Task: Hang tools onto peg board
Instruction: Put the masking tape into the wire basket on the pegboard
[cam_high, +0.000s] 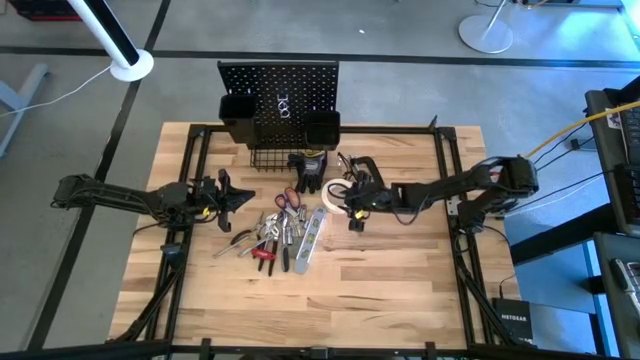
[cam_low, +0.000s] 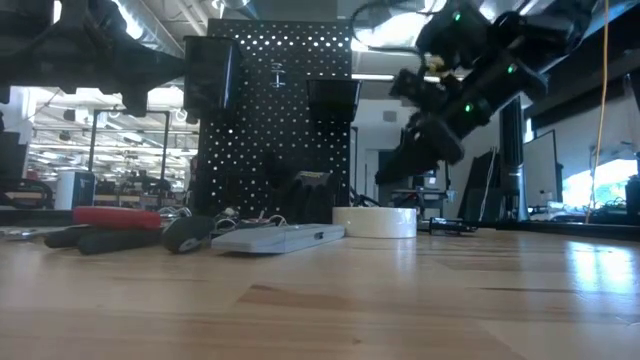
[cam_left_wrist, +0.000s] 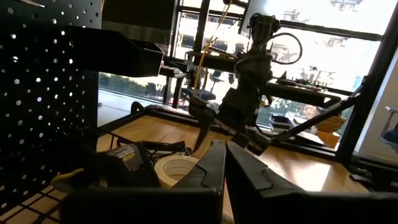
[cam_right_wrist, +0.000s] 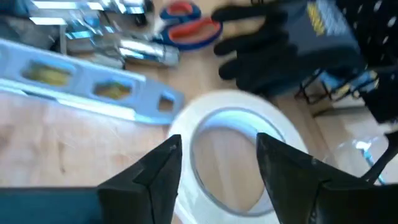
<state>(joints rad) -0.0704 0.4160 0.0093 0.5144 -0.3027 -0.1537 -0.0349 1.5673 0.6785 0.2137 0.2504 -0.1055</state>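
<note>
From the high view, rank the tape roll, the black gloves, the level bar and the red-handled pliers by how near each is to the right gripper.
1. Tape roll: directly at the open right gripper.
2. Black gloves: just beyond the roll, toward the peg board.
3. Level bar: toward the table's middle.
4. Red-handled pliers: farthest, in the tool pile on the left arm's side.

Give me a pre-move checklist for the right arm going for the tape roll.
1. Right pincer open: ok.
2. Right pincer holding nothing: ok.
3. Pincer lined up over the tape roll: ok, its fingers straddle the near rim.
4. Tape roll lying flat on the table: ok.
5. Space around the roll: not ok, level bar and black gloves lie close beside it.
6. Free peg on the peg board: cannot tell.
</note>
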